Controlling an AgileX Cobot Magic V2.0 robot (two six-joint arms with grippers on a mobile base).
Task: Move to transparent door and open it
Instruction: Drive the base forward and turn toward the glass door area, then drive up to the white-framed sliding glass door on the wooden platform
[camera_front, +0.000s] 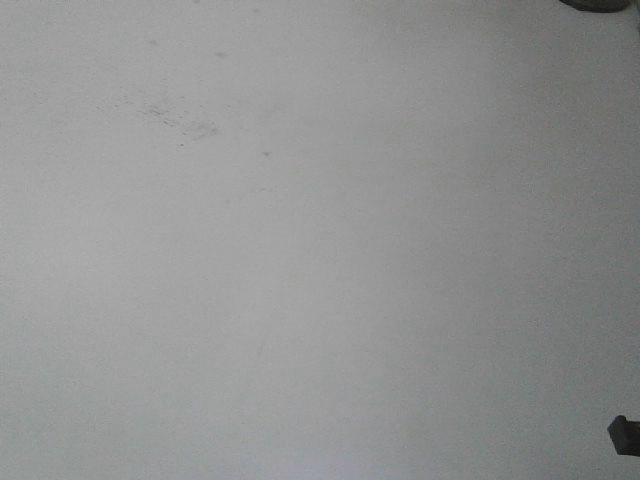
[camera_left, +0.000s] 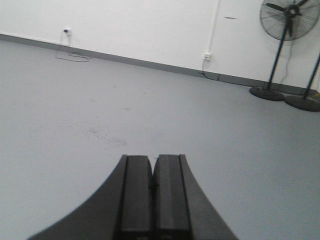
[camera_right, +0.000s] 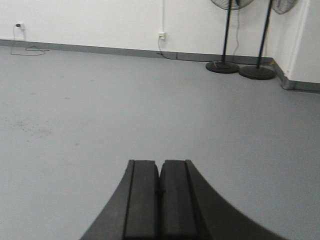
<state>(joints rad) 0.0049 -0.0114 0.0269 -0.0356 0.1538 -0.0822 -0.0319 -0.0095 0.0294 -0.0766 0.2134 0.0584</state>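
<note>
Where grey floor (camera_left: 100, 100) runs to white wall (camera_right: 100, 20), left gripper (camera_left: 152, 162) and right gripper (camera_right: 160, 166) sit pressed together; pedestal fans (camera_right: 223, 66) beyond

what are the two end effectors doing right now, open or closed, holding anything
Left end effector: closed, holding nothing.
Right end effector: closed, holding nothing.

The left gripper (camera_left: 152, 161) and right gripper (camera_right: 160, 165) look alike: matte black, each with two flat rectangular pads (camera_left: 137, 195), a thin seam between them, and outer sides flaring in smooth curves behind the tips.
</note>
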